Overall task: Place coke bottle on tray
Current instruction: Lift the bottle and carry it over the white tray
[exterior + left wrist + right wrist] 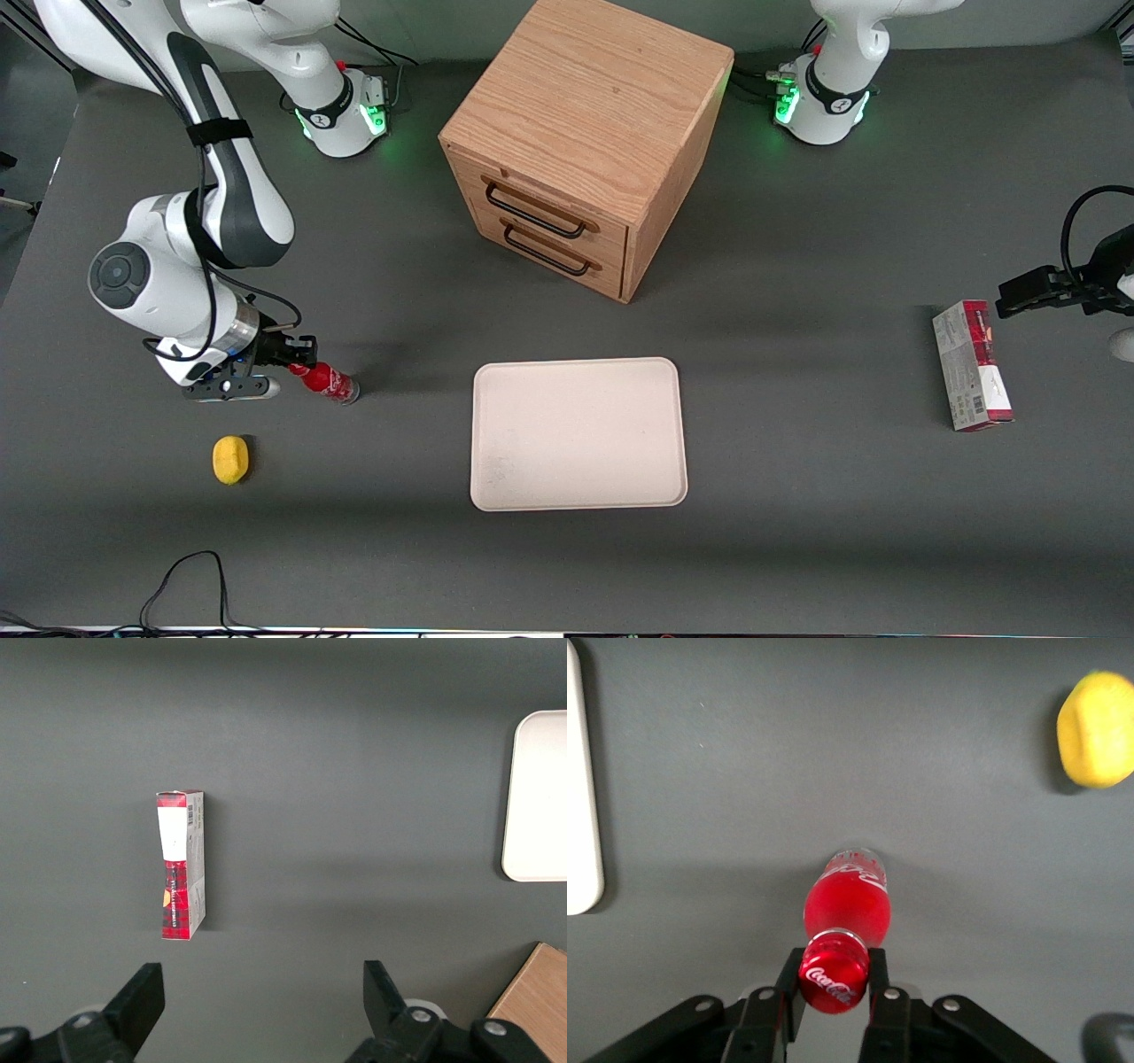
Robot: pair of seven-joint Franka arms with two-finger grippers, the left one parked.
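Note:
The coke bottle (328, 382) is small and red with a red cap, tilted with its clear base near the table. My right gripper (299, 365) is shut on its cap end, toward the working arm's end of the table. In the right wrist view the cap with white script (833, 973) sits pinched between the two black fingers (790, 979), gripper (833, 983), and the red body (847, 904) points away from the camera. The cream-white tray (579, 434) lies flat beside the bottle, toward the table's middle; its rim (583, 788) shows in the wrist view.
A yellow lemon-like object (230, 459) lies nearer the front camera than the gripper, also seen as a yellow lump (1097, 728). A wooden two-drawer cabinet (585, 142) stands farther back than the tray. A red-and-grey carton box (971, 365) lies toward the parked arm's end.

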